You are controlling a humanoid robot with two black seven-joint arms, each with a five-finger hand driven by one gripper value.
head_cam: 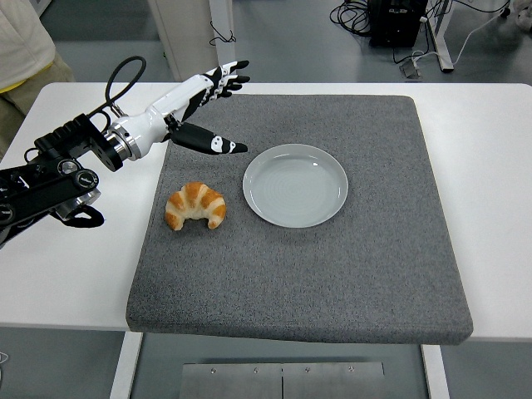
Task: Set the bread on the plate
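Bread is not yet on the plate; the golden-brown, striped croissant (195,205) lies untouched on the left part of the square grey felt mat (332,274), which covers much of the white table (66,274); the round pale-grey plate (295,184) is seen just to its right, near but apart from it, and nothing is held in it. The whole of the task is therefore judged to be left: the croissant is to be grasped, lifted, carried the short way rightward and set down on the plate.

Beyond the croissant, the left hand (204,108) in black and white is held above the mat's far left corner, at the end of the black arm entering from the left edge; its fingers (233,75) are spread and extended away from the robot, the thumb is stretched out toward the plate, and nothing is gripped. The hand is well apart from the croissant, so a descent toward the near side is judged necessary before any grasp. The right hand is not in view; at the far left a person's light sleeve (25,41) is visible.
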